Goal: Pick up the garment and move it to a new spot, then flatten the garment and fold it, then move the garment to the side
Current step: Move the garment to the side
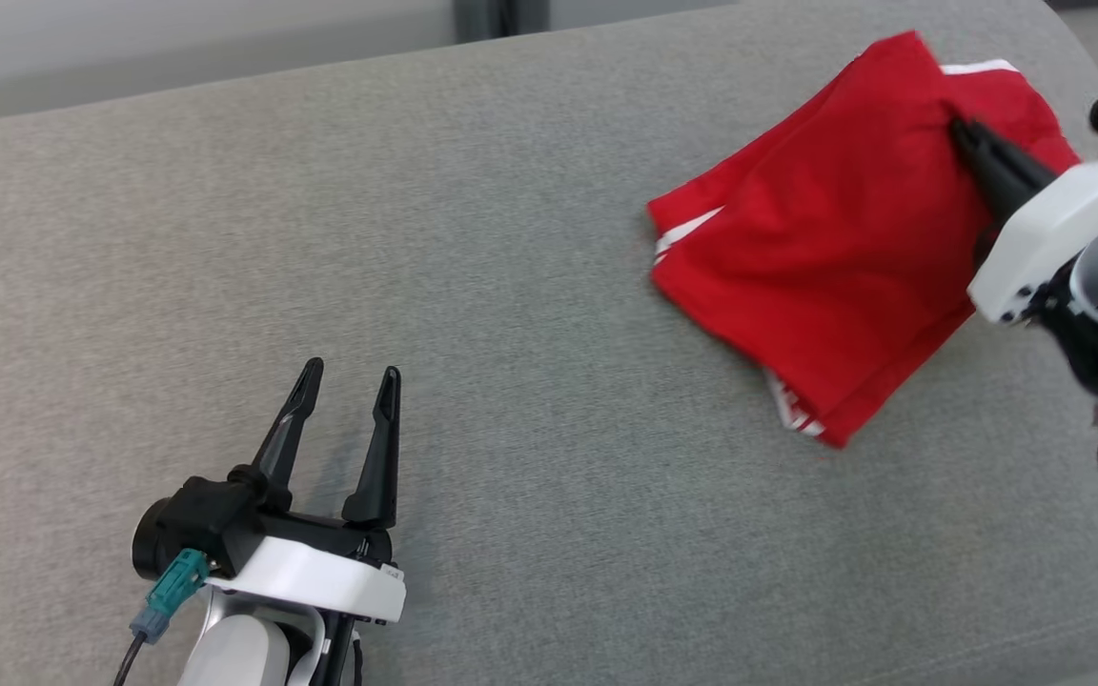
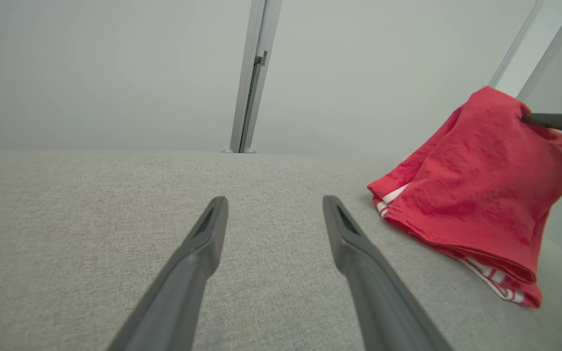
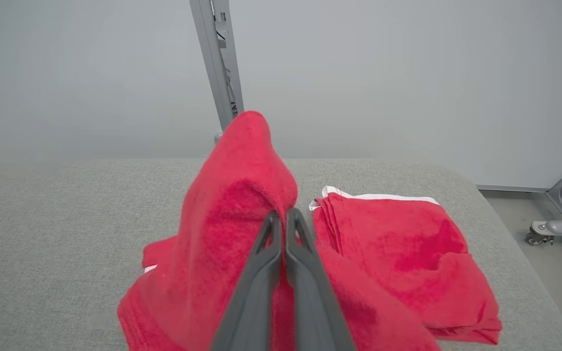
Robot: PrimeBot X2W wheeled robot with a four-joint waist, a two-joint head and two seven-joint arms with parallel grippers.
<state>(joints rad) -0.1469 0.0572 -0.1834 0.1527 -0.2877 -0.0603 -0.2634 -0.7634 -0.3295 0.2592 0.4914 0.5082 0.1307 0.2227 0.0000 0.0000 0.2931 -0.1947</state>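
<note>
The right fingers (image 1: 983,152) were shut tight and pinched a bit of the red garment (image 1: 825,248). In the right wrist view the two dark fingers (image 3: 261,253) were pressed together with no gap, and the cloth (image 3: 232,204) stood up in a point just past their tips. The rest of the garment hung from the raised right fingers over the grey worktop (image 1: 416,238), in the upper right of the head view. It looked folded over in layers, with thin white stripes showing at its edges. Its long side ran on a slant, from the top right down toward the middle of the frame. The left fingers (image 1: 382,429) were far away from it, in the lower left of the head view. They were open wide and held nothing. In the left wrist view those fingers (image 2: 351,239) pointed straight ahead over bare worktop, and the garment (image 2: 476,195) hung off to the right of them, well apart. So the right arm was much the nearer one and already had the cloth. I think the next move was the right arm's job, and the garment would drag or swing from that one pinched spot.
</note>
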